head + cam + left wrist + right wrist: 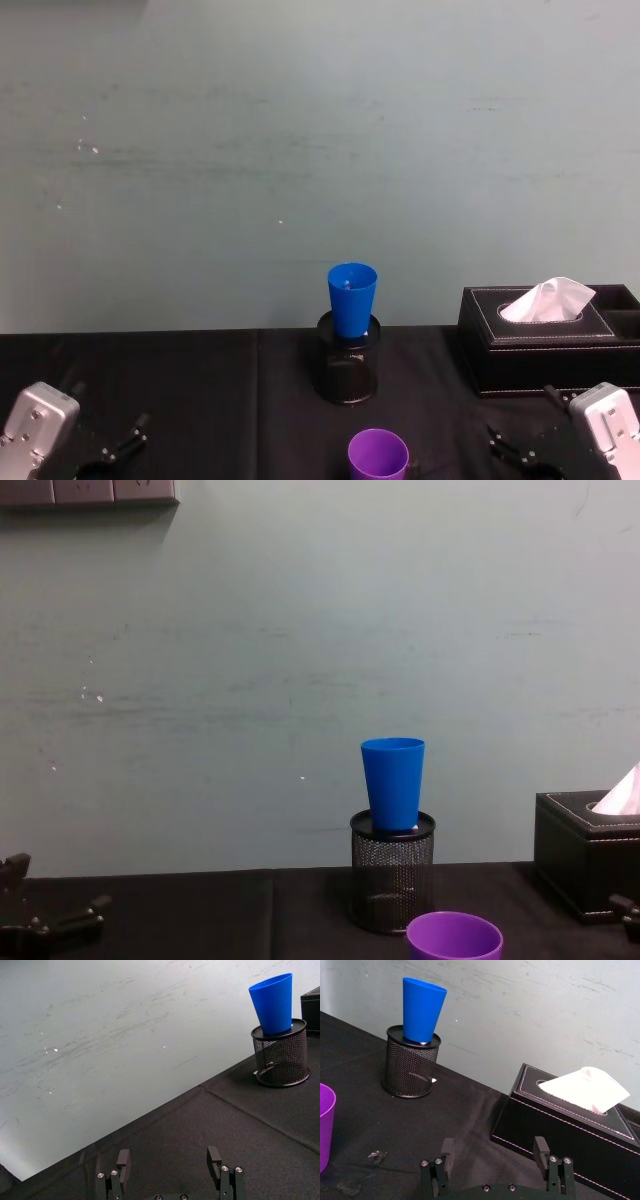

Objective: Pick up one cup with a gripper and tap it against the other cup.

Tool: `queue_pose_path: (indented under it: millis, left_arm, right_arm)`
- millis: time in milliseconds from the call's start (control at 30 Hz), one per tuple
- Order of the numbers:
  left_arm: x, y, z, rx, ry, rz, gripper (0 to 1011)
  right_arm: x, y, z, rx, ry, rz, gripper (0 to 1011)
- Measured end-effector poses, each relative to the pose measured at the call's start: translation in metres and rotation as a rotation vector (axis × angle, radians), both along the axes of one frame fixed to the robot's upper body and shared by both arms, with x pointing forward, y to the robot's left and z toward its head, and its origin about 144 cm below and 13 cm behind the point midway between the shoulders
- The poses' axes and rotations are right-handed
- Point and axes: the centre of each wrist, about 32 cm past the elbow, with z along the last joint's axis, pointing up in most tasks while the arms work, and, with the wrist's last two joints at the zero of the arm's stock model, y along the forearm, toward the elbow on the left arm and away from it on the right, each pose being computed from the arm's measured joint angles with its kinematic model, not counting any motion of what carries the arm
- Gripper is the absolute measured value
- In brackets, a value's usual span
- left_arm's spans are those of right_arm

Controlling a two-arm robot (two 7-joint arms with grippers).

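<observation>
Both arms are low at the near edge of the table. The left gripper hangs over bare black cloth, jaws spread wide with nothing between them. The right gripper is the same, parted and empty, just in front of the tissue box. From the head camera each arm is cut off at the bottom corners, so little more than a silver wrist block and dark finger ends can be made out.

The purple cup stands upright on the cloth at the near middle, between the two grippers and touched by neither. Its lower body runs off the frame, so only the rim and upper wall show. Behind it, the blue cup sits upright on top of the upturned black mesh pen holder, its base in view. A white tissue pokes out of the box, whose far right end is cropped.
</observation>
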Motion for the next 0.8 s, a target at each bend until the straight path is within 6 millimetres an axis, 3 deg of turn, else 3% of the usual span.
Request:
queue_pose_path:
  millis: [800]
  left_arm:
    - [0.0, 0.0, 0.0, 0.0, 0.0, 0.0, 1000]
  right_arm:
    - [0.0, 0.0, 0.0, 0.0, 0.0, 0.0, 1003]
